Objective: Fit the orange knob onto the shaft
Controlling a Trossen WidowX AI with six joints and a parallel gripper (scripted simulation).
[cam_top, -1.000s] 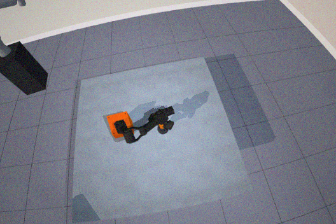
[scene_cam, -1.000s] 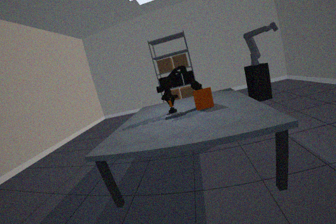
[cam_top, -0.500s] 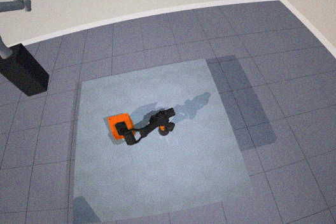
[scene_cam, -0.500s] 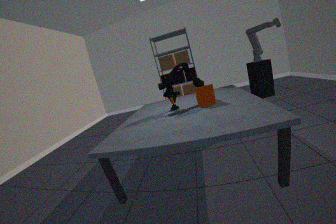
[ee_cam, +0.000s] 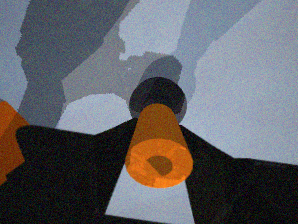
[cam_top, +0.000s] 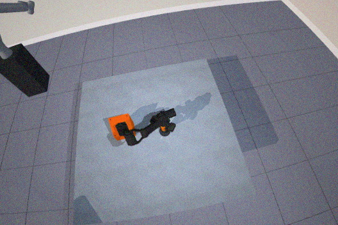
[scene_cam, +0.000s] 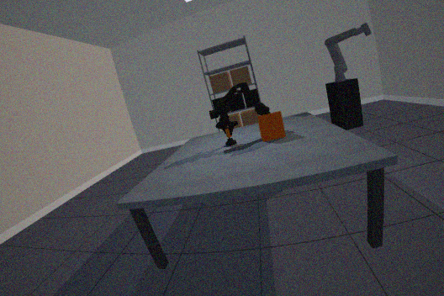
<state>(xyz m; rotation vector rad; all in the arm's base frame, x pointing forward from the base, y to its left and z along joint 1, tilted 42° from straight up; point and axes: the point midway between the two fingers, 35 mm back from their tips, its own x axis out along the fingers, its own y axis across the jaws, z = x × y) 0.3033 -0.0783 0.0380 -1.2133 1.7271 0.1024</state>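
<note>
The orange knob (cam_top: pixel 163 128) (scene_cam: pixel 229 134) (ee_cam: pixel 159 120) is between the fingers of my gripper (scene_cam: pixel 228 131) (ee_cam: pixel 157 125), which is shut on it. In the wrist view its near end shows a dark, off-round hole. The round dark pedestal (cam_top: pixel 164 133) (scene_cam: pixel 230 143) (ee_cam: pixel 145 95) stands on the table just beyond the knob's far end. The knob's far end overlaps the pedestal in the wrist view. The D-shaped shaft cannot be made out, and whether the knob touches or sits on it cannot be told.
My arm stands at an orange block (cam_top: pixel 114 124) (scene_cam: pixel 272 127) (ee_cam: pixel 9 145) on the pale table (cam_top: pixel 160 179) (scene_cam: pixel 252 171). Off the table, a grey arm (scene_cam: pixel 335 53) stands on a black box (cam_top: pixel 24 71) (scene_cam: pixel 346 106). A shelf rack (scene_cam: pixel 222 48) stands behind.
</note>
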